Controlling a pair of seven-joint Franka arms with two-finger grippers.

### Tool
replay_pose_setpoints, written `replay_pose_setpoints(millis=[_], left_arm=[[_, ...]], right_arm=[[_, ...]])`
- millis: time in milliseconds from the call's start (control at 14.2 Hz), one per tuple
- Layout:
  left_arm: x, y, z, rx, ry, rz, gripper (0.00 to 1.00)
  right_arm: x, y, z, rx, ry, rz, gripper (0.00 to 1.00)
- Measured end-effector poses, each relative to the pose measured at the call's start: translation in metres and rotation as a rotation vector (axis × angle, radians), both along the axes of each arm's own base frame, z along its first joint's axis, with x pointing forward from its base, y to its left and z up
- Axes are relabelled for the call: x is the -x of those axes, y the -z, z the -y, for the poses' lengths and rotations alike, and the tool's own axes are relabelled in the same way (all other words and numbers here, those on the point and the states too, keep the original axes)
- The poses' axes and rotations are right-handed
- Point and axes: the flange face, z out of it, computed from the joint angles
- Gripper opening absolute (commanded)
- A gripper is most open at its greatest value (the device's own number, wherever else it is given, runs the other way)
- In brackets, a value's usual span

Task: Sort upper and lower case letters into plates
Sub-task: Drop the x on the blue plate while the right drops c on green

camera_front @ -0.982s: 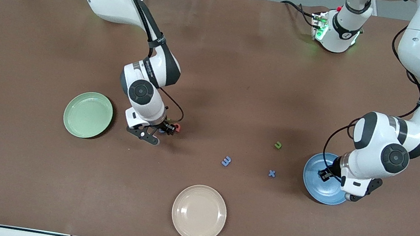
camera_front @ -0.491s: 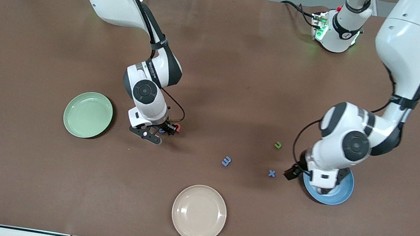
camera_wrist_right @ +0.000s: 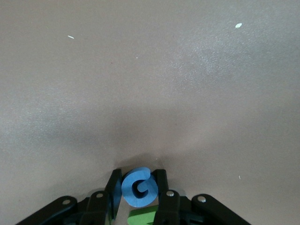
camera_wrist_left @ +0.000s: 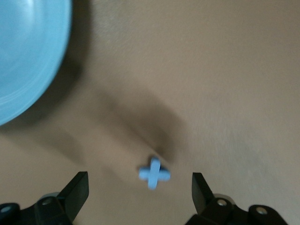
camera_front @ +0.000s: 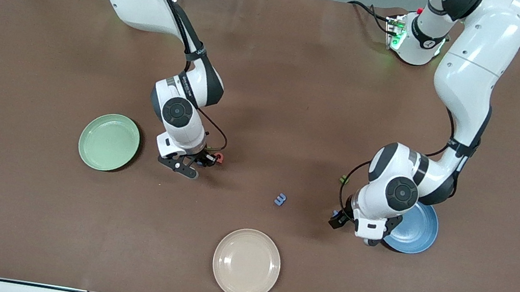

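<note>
The right hand [camera_wrist_right: 137, 190] is low over the worktop [camera_front: 268, 90], near the green plate [camera_front: 109, 142] on its side toward the left arm's end, with its fingers closed on a blue letter G [camera_wrist_right: 138, 187]. A green letter [camera_wrist_right: 143, 217] lies directly beneath the grip, and a pinkish-red letter [camera_front: 220, 158] sits just beside the hand.

The left hand [camera_wrist_left: 140, 197] hovers beside the blue plate [camera_front: 413, 229], fingers spread wide, with the blue letter x [camera_wrist_left: 154, 172] on the worktop between them. A blue letter m [camera_front: 280, 199] lies apart, between the two arms, and a green letter u [camera_front: 343, 179] shows at the edge of the left arm. The cream plate [camera_front: 246, 263] holds nothing.

Risks, as judged from this position:
- The G may drag or lift the green letter under it, since the two are in contact or nearly so.
- The x is thin and flat; a closure started too high would probably pass over it or flick it aside.

View differences: the front view hides both grips under the wrists and shows only a sliver of the x. The right wrist view alone confirms the clamped G and the green letter below; the left wrist view alone confirms the spread fingers and the centred x.
</note>
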Motion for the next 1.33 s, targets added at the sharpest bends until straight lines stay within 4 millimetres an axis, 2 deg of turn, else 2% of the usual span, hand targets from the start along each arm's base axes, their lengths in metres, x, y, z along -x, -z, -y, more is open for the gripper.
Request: replay_pose_setpoints(millis=[140, 281, 351, 491, 632, 702, 842, 982, 1123, 1263, 1333], left_arm=[[0.001, 0.015, 0.004, 0.0, 0.011, 0.011, 0.9], [0.003, 0.02, 0.009, -0.001, 0.019, 0.009, 0.79], [0.003, 0.02, 0.01, -0.002, 0.022, 0.01, 0.75], [0.004, 0.019, 0.013, -0.005, 0.029, 0.011, 0.63], [0.004, 0.019, 0.012, -0.006, 0.029, 0.01, 0.36], [0.003, 0.018, 0.013, -0.004, 0.03, 0.014, 0.22], [0.002, 0.015, 0.015, -0.007, 0.037, 0.022, 0.02], [0.001, 0.011, 0.016, -0.015, 0.047, 0.03, 0.0], [-0.005, 0.006, 0.007, -0.023, 0.041, 0.043, 0.0], [-0.019, -0.009, -0.029, -0.036, 0.07, 0.028, 0.0], [-0.024, -0.023, -0.05, -0.037, 0.097, 0.012, 0.0]], right_arm=[[-0.004, -0.001, 0.011, 0.018, 0.001, -0.018, 0.0], [-0.016, -0.012, 0.039, 0.04, -0.035, -0.044, 0.0], [-0.024, -0.024, 0.063, 0.04, -0.064, -0.049, 0.0], [-0.035, -0.049, 0.123, 0.036, -0.13, -0.056, 0.0], [-0.033, -0.065, 0.186, 0.029, -0.189, -0.065, 0.0], [-0.027, -0.068, 0.213, 0.026, -0.215, -0.073, 0.0], [-0.014, -0.063, 0.258, 0.021, -0.264, -0.068, 0.0], [0.001, -0.046, 0.297, 0.022, -0.293, -0.048, 0.0], [0.019, -0.026, 0.319, 0.024, -0.299, -0.044, 0.01], [0.03, -0.016, 0.316, 0.019, -0.308, -0.064, 0.05], [0.033, -0.014, 0.312, 0.016, -0.315, -0.07, 0.22]])
